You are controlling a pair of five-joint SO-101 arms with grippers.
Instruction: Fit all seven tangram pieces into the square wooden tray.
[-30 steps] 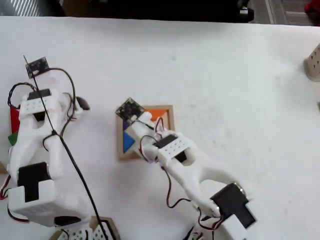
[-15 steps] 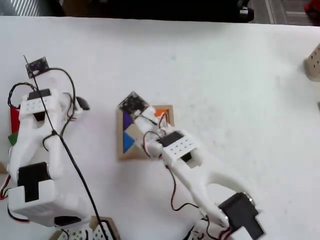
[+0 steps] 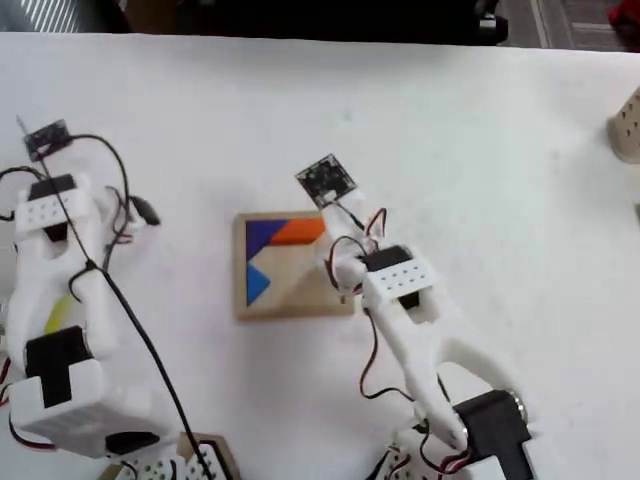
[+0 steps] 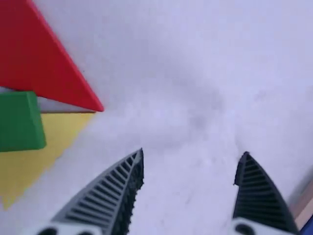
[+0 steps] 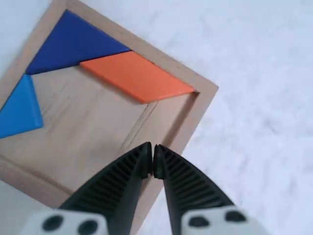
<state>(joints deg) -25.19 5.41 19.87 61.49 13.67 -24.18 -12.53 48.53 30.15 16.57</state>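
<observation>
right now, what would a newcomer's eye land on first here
The square wooden tray at mid-table holds a dark blue triangle, an orange parallelogram and a light blue triangle, with the right gripper shut just above its bare wood. Near the open left gripper, a red triangle, a green piece and a yellow piece lie bunched together.

Part-filled matt wooden tray [image 5: 168,134]
</observation>
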